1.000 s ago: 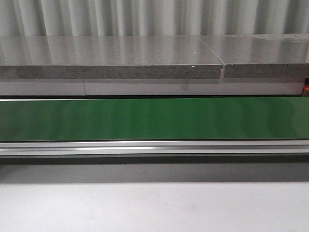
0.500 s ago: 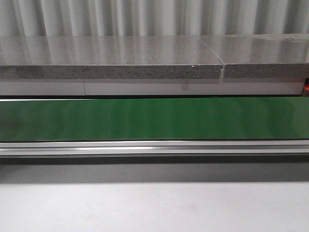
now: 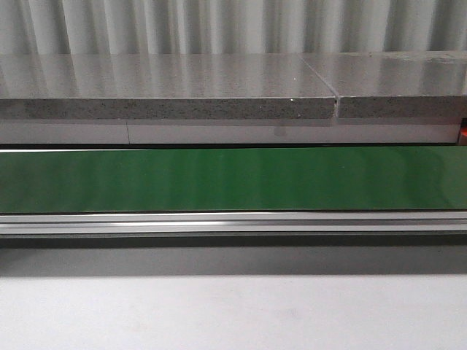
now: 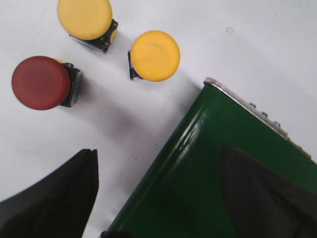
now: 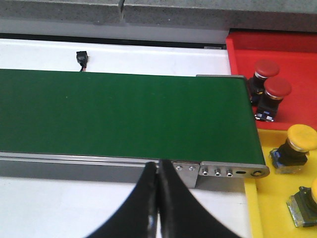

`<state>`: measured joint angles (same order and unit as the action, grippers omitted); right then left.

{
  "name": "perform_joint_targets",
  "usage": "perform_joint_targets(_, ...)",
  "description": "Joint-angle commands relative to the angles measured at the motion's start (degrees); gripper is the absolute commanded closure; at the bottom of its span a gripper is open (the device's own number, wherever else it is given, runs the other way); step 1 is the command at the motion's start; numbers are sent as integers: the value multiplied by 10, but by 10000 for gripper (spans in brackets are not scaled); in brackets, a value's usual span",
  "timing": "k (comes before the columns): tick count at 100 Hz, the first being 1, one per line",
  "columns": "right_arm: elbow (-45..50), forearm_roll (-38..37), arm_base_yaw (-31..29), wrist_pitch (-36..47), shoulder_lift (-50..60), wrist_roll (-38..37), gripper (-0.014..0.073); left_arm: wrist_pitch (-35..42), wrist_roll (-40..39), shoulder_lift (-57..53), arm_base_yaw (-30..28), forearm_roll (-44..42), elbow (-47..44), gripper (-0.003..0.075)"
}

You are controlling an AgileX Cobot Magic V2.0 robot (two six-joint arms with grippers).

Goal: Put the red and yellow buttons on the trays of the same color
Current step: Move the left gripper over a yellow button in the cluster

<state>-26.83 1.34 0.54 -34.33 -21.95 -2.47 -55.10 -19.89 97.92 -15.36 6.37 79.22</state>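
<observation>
Nothing moved, green conveyor belt (image 3: 233, 179) (glossy), white table (image 3: 233, 313), corrugated wall (image 3: 233, 25)

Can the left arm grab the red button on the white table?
Probably yes. The left gripper is open, the red button stands clear of both yellow buttons, and nothing blocks it.

Seen from the front, a long green conveyor belt (image 3: 233, 179) runs from 9 to 3 o'clock. A grey speckled stone slab (image 3: 160, 95) lies at its 12 o'clock and a white tabletop (image 3: 233, 313) at its 6 o'clock. Off the belt's 3 o'clock end, a red plastic tray (image 5: 292, 54) holding two red-capped push buttons (image 5: 266, 69) sits on the slab side of a yellow plastic tray (image 5: 277, 208) holding two yellow-capped push buttons (image 5: 299, 139). By a belt corner, a loose red button (image 4: 40, 82) and two loose yellow buttons (image 4: 154, 55) lie close together on the tabletop.
</observation>
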Motion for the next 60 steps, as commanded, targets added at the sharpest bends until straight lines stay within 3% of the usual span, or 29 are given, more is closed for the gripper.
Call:
perform_joint_targets(1, -14, 0, -1, 39, -2, 4, 661, 42, -52, -9, -1, 4, 20, 230)
perform_joint_targets(23, -14, 0, -1, 39, -2, 4, 661, 74, -128, 28, -1, -13, 34, 230)
perform_joint_targets(60, -14, 0, -1, 39, -2, 4, 661, 65, -131, 94, -1, -9, 99, 230)
